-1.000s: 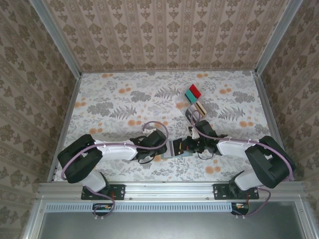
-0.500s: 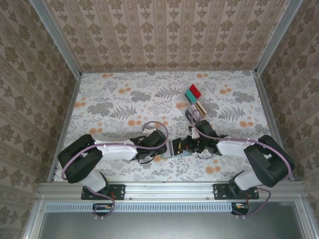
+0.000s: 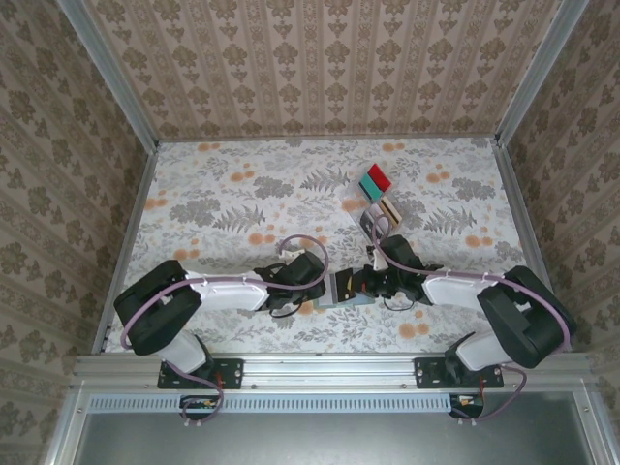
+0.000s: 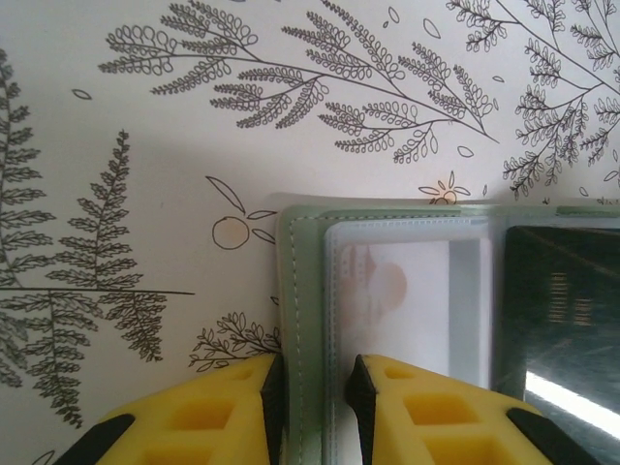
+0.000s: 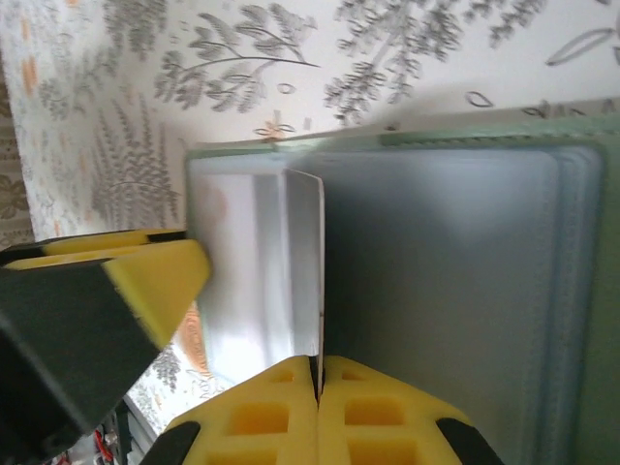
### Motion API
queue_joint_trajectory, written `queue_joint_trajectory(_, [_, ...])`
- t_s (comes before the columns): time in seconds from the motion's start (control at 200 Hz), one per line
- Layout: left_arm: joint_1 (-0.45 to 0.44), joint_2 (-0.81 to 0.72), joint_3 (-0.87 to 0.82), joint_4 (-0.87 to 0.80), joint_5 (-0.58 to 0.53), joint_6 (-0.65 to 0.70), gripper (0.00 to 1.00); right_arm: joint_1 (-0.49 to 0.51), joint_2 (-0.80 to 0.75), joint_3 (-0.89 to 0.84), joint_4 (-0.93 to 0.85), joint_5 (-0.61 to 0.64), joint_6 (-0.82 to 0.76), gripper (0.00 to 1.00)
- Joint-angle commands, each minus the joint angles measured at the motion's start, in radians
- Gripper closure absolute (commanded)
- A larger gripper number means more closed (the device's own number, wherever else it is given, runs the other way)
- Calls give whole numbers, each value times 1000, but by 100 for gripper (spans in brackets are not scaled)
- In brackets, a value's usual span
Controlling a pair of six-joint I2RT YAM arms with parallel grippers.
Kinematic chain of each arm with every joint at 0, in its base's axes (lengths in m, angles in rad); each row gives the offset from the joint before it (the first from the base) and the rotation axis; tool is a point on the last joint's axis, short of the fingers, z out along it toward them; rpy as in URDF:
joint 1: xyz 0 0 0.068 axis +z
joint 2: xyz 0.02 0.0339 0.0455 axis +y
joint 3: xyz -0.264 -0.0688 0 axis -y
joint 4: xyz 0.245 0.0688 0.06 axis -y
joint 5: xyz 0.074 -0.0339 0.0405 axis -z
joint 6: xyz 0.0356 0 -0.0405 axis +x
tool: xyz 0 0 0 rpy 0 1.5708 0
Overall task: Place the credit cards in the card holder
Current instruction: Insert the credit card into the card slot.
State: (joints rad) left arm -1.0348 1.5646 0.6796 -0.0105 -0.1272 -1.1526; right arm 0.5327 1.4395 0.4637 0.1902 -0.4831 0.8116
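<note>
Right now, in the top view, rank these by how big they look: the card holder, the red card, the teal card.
1. card holder, largest, though partly covered.
2. red card.
3. teal card, a narrower strip, perhaps partly hidden.

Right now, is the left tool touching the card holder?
Touching. The left wrist view shows the left tool resting on the card holder's green edge, its fingers apart.

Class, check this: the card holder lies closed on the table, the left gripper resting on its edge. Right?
No: the card holder lies open, clear sleeves showing in the left wrist view. The left gripper is resting on its edge.
</note>
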Motion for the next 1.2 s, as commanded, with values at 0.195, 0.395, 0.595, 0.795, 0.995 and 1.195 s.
queue_joint_trajectory(0.195, [-14, 39, 24, -9, 32, -13, 71, 9, 105, -2, -6, -17, -19, 95])
queue_joint_trajectory(0.395, [-13, 39, 24, -11, 31, -13, 71, 18, 102, -5, 3, -31, -11, 93])
queue_joint_trajectory(0.595, [-14, 39, 28, -10, 31, -12, 71, 33, 124, 26, 4, -45, -10, 91])
queue_joint_trajectory(0.795, [-14, 39, 29, -10, 31, -11, 71, 45, 149, 51, -1, -58, -11, 90])
queue_joint_trajectory(0.995, [-13, 38, 23, -10, 30, -13, 71, 49, 109, 107, -165, 3, -67, 81])
queue_joint_trajectory(1.195, [-14, 36, 23, -13, 27, -12, 71, 47, 71, 150, -296, 89, -119, 72])
